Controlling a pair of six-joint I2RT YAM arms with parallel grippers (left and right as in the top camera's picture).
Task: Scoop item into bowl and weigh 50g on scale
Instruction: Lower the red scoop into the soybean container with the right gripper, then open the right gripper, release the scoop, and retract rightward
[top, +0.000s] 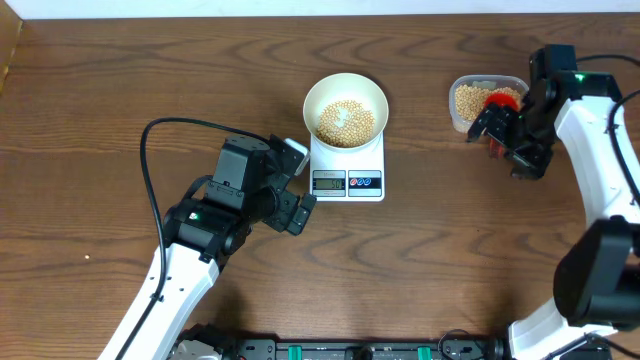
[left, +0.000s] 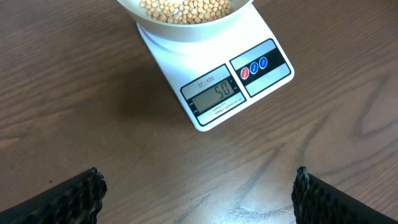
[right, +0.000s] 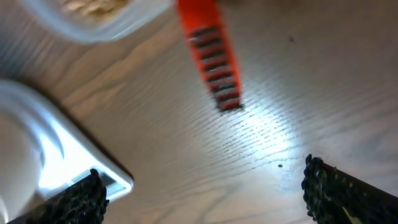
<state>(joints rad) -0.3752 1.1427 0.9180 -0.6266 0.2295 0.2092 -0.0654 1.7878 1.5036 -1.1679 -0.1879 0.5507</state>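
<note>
Beans (top: 345, 122) seen in bowl (top: 314, 98) on scale (top: 375, 160), ahead of the spread fingers of the left gripper (left: 198, 179), right gripper (right: 202, 174) held wide apart, blurred scoop (right: 208, 56) beyond, tub (right: 106, 28) cut off.

Your left arm (top: 190, 255) reaches in from the near-left edge, and your left gripper (left: 199, 193) points forward with its jaws spread wide. Your right arm (top: 600, 130) bends in from the right, your right gripper (right: 205, 193) tilted downward, jaws equally wide.

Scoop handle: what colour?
Orange-red scoop handle with dark ribbing; clearest in the right wrist view.
</note>
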